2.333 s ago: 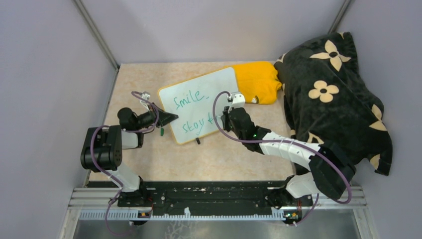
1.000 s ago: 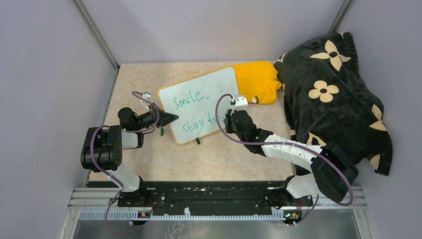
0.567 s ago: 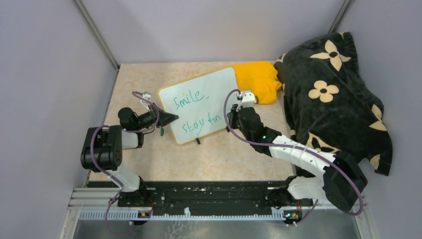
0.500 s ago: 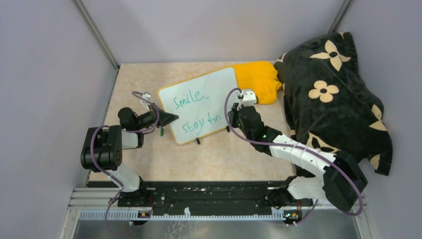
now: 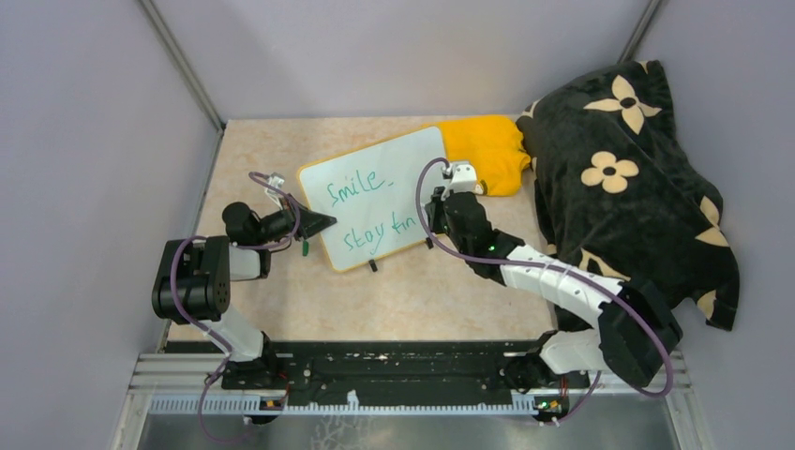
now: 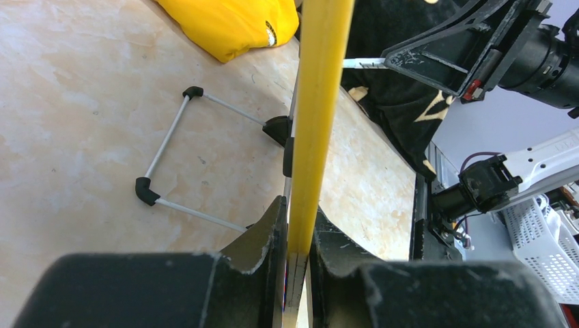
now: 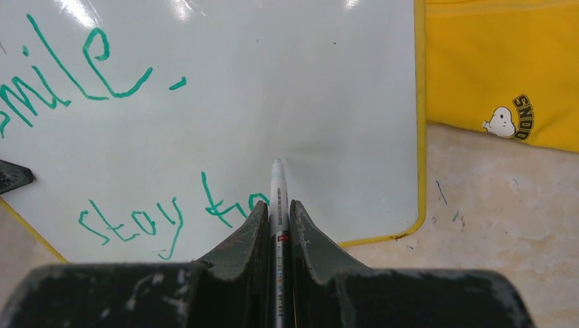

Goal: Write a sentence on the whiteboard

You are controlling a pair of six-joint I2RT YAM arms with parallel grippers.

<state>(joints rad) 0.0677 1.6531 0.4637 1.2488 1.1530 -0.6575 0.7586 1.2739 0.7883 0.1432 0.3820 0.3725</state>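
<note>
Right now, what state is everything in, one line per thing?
whiteboard, partly written, left edge clamped.
sentence, green, "Smile" above "stay fin".
marker, uncapped, tip at the second line.
left tool, shut on the whiteboard's rim.
right tool, shut on the marker.
yellow cloth, bunched beside the whiteboard.
black flowered blanket, heaped at right.
</note>
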